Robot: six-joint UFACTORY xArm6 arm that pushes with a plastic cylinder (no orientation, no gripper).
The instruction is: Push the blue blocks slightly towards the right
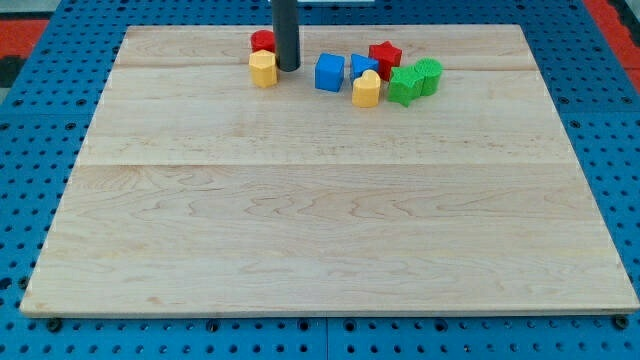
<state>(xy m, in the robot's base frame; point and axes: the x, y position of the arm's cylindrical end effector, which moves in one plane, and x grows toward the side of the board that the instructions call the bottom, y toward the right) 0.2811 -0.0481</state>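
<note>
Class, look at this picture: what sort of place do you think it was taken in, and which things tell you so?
Probably a robotics lab test bench. A pale wooden board lies on a blue perforated base; small coloured blocks, such as a blue cube and a red star, cluster near the view's top; my tip rests just right of a yellow block.

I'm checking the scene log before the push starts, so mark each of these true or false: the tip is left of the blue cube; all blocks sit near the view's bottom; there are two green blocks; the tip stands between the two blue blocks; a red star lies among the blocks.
1. My tip is to the view's left of the blue cube. True.
2. All blocks sit near the view's bottom. False: they cluster near the top of the wooden board.
3. There are two green blocks. True: green block and a second green block.
4. My tip stands between the two blue blocks. False: both the cube and the smaller blue block lie to its right.
5. A red star lies among the blocks. True.
</note>
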